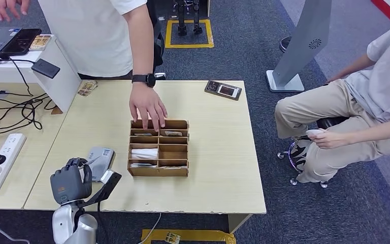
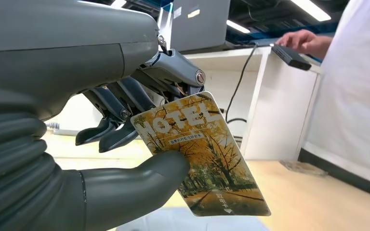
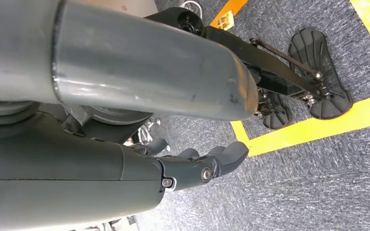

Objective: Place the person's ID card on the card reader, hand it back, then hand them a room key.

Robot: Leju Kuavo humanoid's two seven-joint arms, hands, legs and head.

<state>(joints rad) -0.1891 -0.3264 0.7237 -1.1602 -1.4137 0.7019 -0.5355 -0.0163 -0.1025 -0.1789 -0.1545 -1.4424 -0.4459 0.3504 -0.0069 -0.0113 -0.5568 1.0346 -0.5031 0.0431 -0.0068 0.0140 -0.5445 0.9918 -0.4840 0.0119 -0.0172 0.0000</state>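
The left hand (image 1: 71, 184) holds the card (image 2: 200, 154) nearly edge-on to the head view, and covers the near left part of the reader (image 1: 101, 161). In the left wrist view the thumb (image 2: 139, 180) covers the middle of the card's left edge. Cards in the wooden tray (image 1: 159, 149) are too small to read. The standing person's head is cut off by the far edge.

Card (image 2: 200, 156) in the left hand (image 2: 125, 159): "MOTEL" in pale capitals
Smaller line under it: too small to read
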